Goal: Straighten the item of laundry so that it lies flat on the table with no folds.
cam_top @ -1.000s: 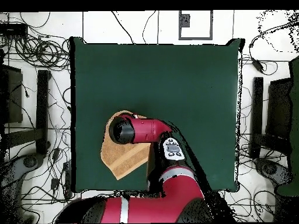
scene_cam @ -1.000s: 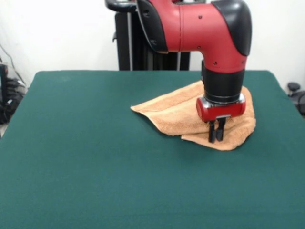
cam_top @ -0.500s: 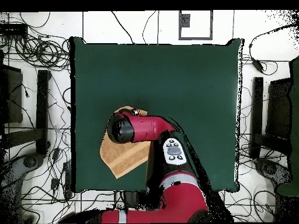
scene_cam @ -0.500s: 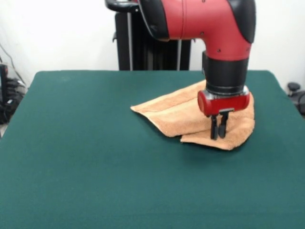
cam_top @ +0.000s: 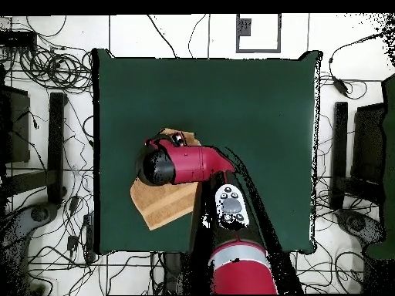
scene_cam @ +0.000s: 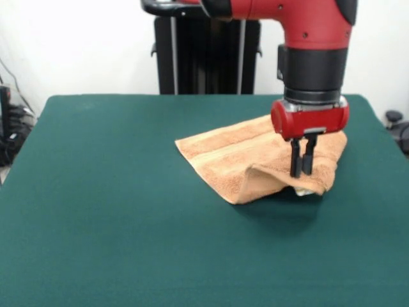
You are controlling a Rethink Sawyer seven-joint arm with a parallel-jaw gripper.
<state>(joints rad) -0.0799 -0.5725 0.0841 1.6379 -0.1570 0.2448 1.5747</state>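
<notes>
Towel: the item of laundry (scene_cam: 255,160), a light-orange terry towel, lies at about 2 o'clock from the middle of the table (scene_cam: 115,224) in the front view, near the far right corner. In the overhead view the arm hides most of it, leaving a tan patch (cam_top: 164,204) toward 8 o'clock from the table's centre.

Lie: not flat. 1 flap is doubled over the rest, and the near right edge is raised clear of the felt, with a shadow under it.

Pincer: the gripper (scene_cam: 301,174) hangs straight down over the towel's right part, its 2 black fingers pressed close together on a pinch of cloth at the lifted edge. The cloth tents up to the tips, so I judge it to be held.

Handling: soft, light and limp. It will drape and follow the pincer with little resistance, sagging wherever it is unsupported. Terry pile grips the felt somewhat, so the part lying on the table should drag and not slide freely, which helps a pull to open the fold.

Where to take hold: at a corner or hem of the upper layer only, where the weave is firmer. A pinch through both layers would carry the fold along.

Risk: lifting too high may pull the whole towel off the table and bunch it.
</notes>
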